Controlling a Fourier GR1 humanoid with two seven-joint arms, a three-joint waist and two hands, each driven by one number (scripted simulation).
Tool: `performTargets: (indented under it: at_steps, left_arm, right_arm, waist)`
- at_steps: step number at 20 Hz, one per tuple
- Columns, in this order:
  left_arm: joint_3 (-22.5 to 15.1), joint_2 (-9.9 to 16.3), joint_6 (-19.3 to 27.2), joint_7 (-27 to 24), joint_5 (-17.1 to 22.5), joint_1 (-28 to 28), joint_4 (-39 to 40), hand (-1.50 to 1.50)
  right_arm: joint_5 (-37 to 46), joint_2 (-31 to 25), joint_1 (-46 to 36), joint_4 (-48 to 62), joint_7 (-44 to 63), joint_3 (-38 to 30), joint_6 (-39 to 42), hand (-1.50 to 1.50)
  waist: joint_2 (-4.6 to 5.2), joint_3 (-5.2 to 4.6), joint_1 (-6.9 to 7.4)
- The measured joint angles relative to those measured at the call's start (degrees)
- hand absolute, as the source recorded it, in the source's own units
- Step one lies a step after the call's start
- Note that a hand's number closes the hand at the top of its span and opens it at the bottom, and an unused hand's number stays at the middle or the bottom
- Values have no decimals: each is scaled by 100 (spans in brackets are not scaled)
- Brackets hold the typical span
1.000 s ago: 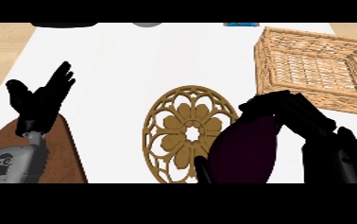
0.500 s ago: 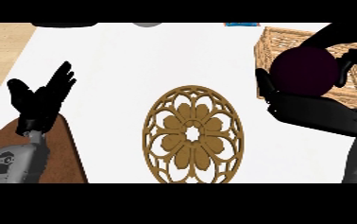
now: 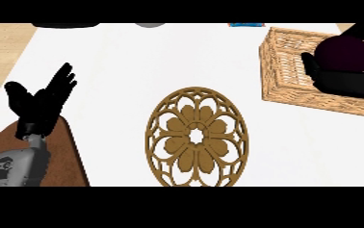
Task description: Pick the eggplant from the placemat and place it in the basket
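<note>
**Desk:** Eggplant [image 3: 340, 49] first. Where does it sit, seen from the head?

**Photographer:** At the far right edge, dark purple, over the open top of the basket [image 3: 292, 68]. The right robot hand [image 3: 334, 80] is curled under and around it, holding it, black fingers showing on its left side and below. Whether it touches the basket floor, I cannot tell; the hand hides its underside.

**Desk:** And the basket itself?

**Photographer:** Woven wicker, squarish, standing on the white bench [image 3: 128, 68] at upper right, partly cut off by the frame edge.

**Desk:** The placemat?

**Photographer:** The placemat [image 3: 197, 136] lies in the lower middle of the bench, an oval of tan openwork with a flower pattern at its centre. It is well apart from the basket, down and to the left of it, and nothing rests on it.

**Desk:** The other arm?

**Photographer:** The left robot hand [image 3: 39, 102] rests at the left edge, fingers straight and close together, thumb set apart, pointing up, holding nothing. Its grey forearm [image 3: 21, 164] comes in from the lower left corner, over a brown patch there.

**Desk:** Anything along the back?

**Photographer:** Slivers only at the top edge: a dark shape at left, something grey in the middle, something blue and orange towards the right. Too little shows to name them.
</note>
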Motion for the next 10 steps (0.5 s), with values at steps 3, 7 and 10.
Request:
performTargets:
  at_steps: [3,7,10]
  left_arm:
    - [89,63,-83,3,36,-96,89,0]
    - [12,-87,-8,-18,-79,-17,12,0]
    - [27,-95,0,-61,-101,-53,77,0]
  right_arm:
    - [-153,-66,32,572,-524,-222,-291,150]
    - [-235,-160,76,1196,-1067,-349,-599,150]
    - [-137,-165,35,1597,-1070,-705,-1079,-150]
  waist:
    - [4,1,6]
    - [3,0,11]
    - [11,0,13]
